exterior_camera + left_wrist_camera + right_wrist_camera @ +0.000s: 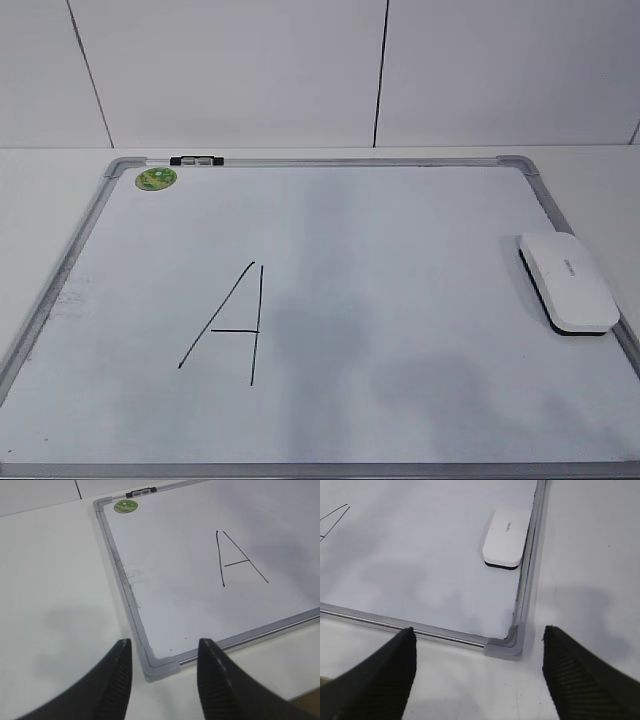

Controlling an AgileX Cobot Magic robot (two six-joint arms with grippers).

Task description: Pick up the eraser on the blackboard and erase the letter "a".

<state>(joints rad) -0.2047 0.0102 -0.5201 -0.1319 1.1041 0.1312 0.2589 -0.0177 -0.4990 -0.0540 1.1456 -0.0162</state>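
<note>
**Both grippers hovering at near corners**

Left gripper (162,672) is hanging released over the whiteboard (300,162) corner; right gripper (477,672) is spread wide, grasping nothing. Eraser (567,281) is lying against the right frame, its grey lettering unreadable. An angular "A" (232,325) is showing mid-board.

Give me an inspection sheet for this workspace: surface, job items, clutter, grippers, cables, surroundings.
Surface: white table, bare around the board.
Job's things: whiteboard flat; eraser by its right edge; the only letter is a capital A, unerased.
Clutter: green sticker and black clip on the board's top edge.
Grippers: left gripper and right gripper open, holding nothing.
Cables: nothing seen.
Surroundings: white panelled wall.
</note>
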